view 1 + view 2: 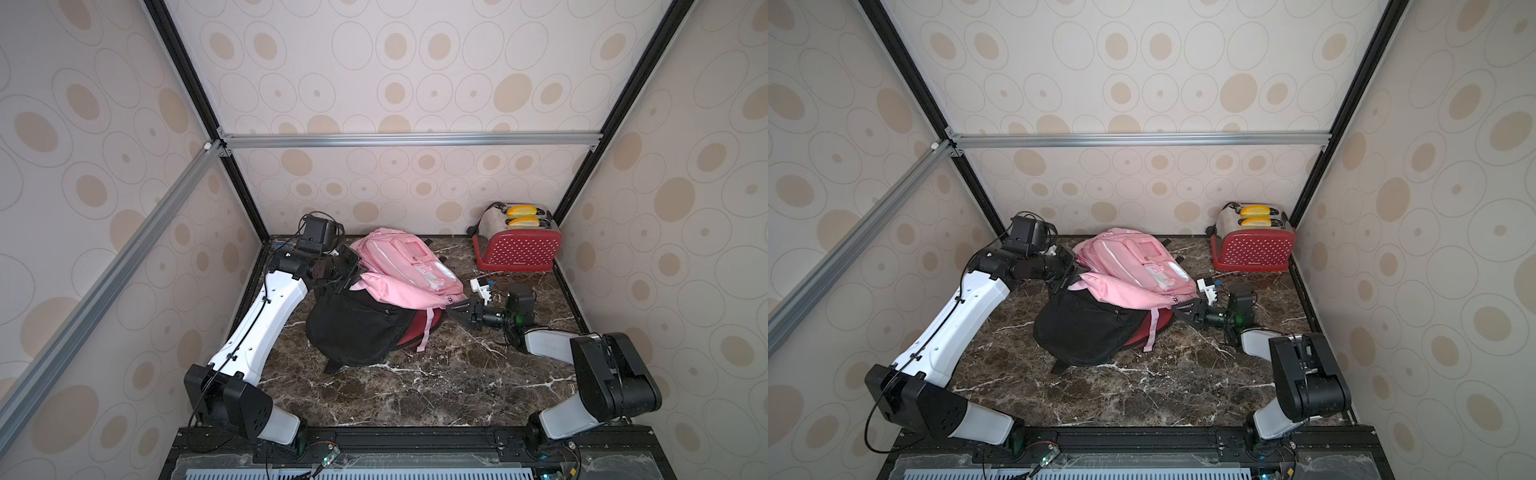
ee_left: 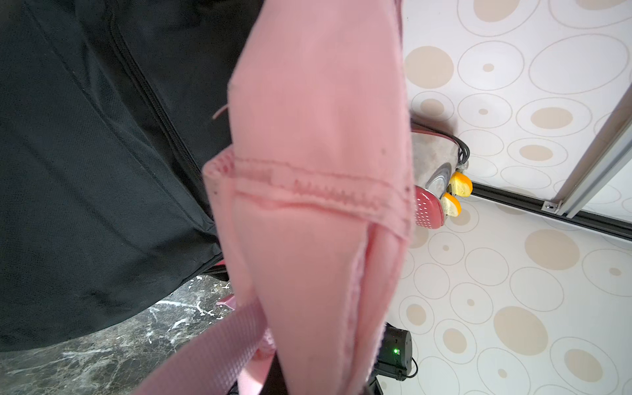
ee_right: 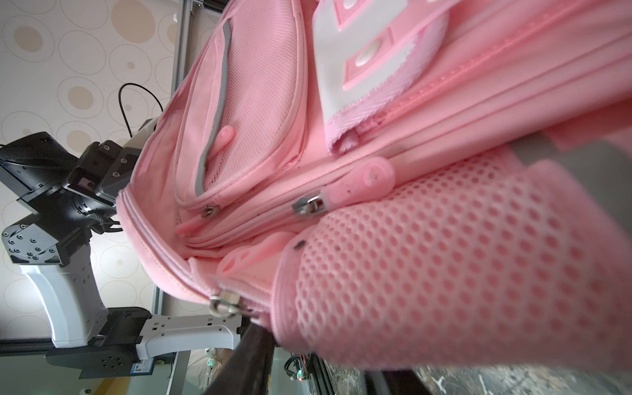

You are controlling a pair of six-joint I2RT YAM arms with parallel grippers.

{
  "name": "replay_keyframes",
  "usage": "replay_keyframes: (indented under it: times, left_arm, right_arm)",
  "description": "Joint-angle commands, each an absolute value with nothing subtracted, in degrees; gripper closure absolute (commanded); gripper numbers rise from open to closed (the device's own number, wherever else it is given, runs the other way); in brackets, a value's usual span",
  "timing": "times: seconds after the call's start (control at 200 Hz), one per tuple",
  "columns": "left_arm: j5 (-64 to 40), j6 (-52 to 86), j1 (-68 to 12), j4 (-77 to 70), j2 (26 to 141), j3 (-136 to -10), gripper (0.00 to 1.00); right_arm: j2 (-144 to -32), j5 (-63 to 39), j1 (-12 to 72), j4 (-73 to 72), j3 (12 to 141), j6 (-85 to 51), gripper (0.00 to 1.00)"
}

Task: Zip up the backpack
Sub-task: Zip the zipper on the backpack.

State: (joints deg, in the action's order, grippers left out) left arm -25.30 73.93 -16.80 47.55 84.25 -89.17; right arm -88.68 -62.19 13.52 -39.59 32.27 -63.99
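The pink backpack [image 1: 409, 266] lies at the back of the table [image 1: 415, 386], draped over a black bag [image 1: 353, 328]. Its fabric fills the left wrist view, hiding the left fingers [image 1: 348, 270], which are pressed together at its edge; whether the right fingers [image 1: 457, 311] at its opposite corner are spread I cannot tell. The red toaster's [image 1: 517, 249] white lettering is unreadable.

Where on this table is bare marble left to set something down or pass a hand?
Free: the wide front strip of the table between the black backpack and the front rail; a smaller patch between the pink backpack and the toaster. Crowded: beside the right end effector and the small white part.
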Motion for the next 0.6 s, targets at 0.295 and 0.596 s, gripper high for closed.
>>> replay_keyframes:
  times: [0.295, 0.596]
  left_arm:
    - [-25.94, 74.28, -16.89, 41.57, 84.09, -92.02, 1.00]
    - [-25.93, 74.29, -16.91, 41.51, 84.02, -91.83, 1.00]
  right_arm:
    - [-94.02, -62.05, 13.44, -61.14, 30.57, -75.17, 0.65]
    - [-88.90, -63.09, 13.40, -51.36, 30.44, -70.15, 0.77]
